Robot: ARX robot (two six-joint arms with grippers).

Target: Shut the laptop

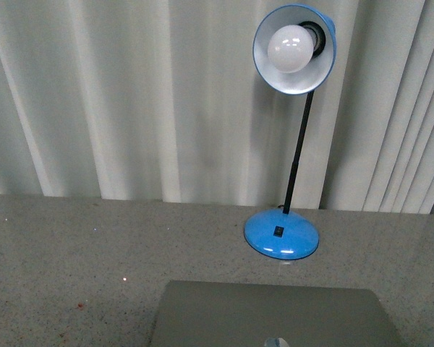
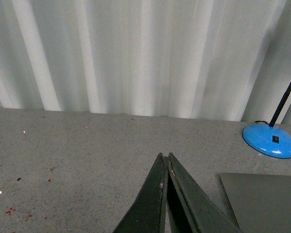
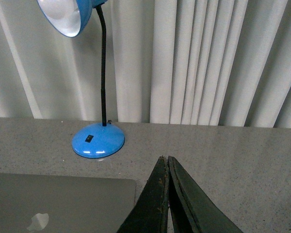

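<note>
The laptop lies flat on the speckled grey table with its plain grey lid down and the small shiny logo showing at the front view's lower edge. It also shows in the left wrist view and in the right wrist view. My left gripper is shut and empty, above the table to the left of the laptop. My right gripper is shut and empty, to the right of the laptop. Neither arm shows in the front view.
A blue desk lamp stands just behind the laptop, its base on the table and its shade with a white bulb raised on a black stem. Pale pleated curtains hang along the table's far edge.
</note>
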